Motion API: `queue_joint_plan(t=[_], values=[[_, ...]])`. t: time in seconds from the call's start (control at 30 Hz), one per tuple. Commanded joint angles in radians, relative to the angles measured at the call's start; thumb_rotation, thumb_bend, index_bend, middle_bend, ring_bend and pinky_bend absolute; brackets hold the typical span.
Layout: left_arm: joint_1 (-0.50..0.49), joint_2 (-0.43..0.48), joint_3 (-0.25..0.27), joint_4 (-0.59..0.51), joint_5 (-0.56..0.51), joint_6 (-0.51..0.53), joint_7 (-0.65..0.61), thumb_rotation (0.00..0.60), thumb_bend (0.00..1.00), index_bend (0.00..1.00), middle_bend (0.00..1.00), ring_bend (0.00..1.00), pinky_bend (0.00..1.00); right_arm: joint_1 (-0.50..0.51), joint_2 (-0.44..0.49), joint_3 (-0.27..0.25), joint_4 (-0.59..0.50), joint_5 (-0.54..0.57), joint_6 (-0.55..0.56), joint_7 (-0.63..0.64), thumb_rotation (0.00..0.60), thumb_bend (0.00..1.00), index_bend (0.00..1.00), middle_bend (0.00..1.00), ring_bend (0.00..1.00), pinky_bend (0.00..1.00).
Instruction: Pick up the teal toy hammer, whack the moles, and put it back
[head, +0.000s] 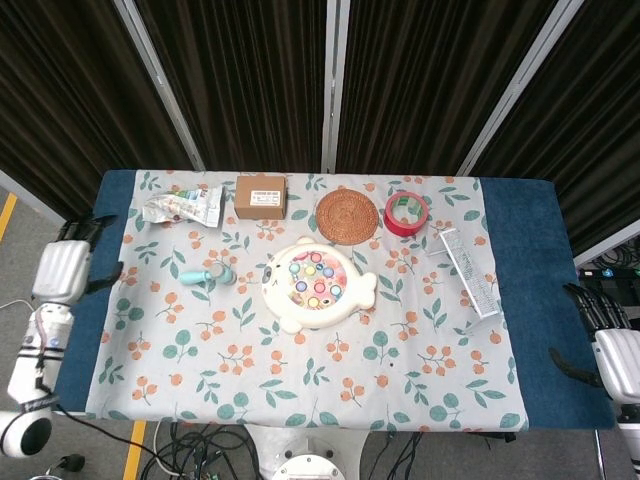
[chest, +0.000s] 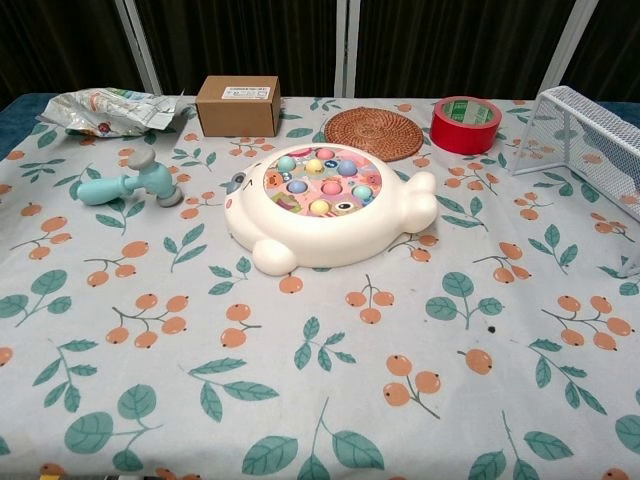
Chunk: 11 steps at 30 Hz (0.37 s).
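Observation:
The teal toy hammer (head: 207, 274) (chest: 128, 184) lies flat on the cloth left of the mole game, its grey head towards the game. The white whack-a-mole toy (head: 315, 285) (chest: 325, 207) sits mid-table with several coloured moles on top. My left hand (head: 66, 265) hangs off the table's left edge, well clear of the hammer, fingers extended and holding nothing. Off the right edge, my right hand (head: 608, 345) is open and empty too. Neither hand shows in the chest view.
Along the back stand a crinkled snack bag (head: 180, 207), a cardboard box (head: 261, 196), a woven coaster (head: 347, 215) and a red tape roll (head: 407, 213). A small white toy goal stands at the right.

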Motion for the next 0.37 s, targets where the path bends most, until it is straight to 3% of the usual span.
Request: queue_joint_plan(t=[0.03, 0.23, 0.37], values=[[0.134, 0.066, 0.069, -0.084, 0.042, 0.132, 0.061, 0.600, 0.30, 0.17, 0.20, 0.10, 0.10, 0.004, -0.006, -0.001, 0.010, -0.009, 0.002, 0.009, 0.600, 0.19, 0.00, 0.08, 0.00, 0.00], [0.254, 0.055, 0.135, -0.122, 0.125, 0.283, 0.111, 0.600, 0.19, 0.17, 0.20, 0.10, 0.08, 0.006, -0.013, -0.007, 0.017, -0.029, 0.015, 0.015, 0.600, 0.19, 0.00, 0.08, 0.00, 0.00], [0.300, 0.047, 0.165, -0.140, 0.186, 0.334, 0.140, 0.600, 0.17, 0.17, 0.20, 0.09, 0.07, 0.009, -0.015, -0.009, 0.016, -0.038, 0.020, 0.013, 0.600, 0.19, 0.00, 0.08, 0.00, 0.00]])
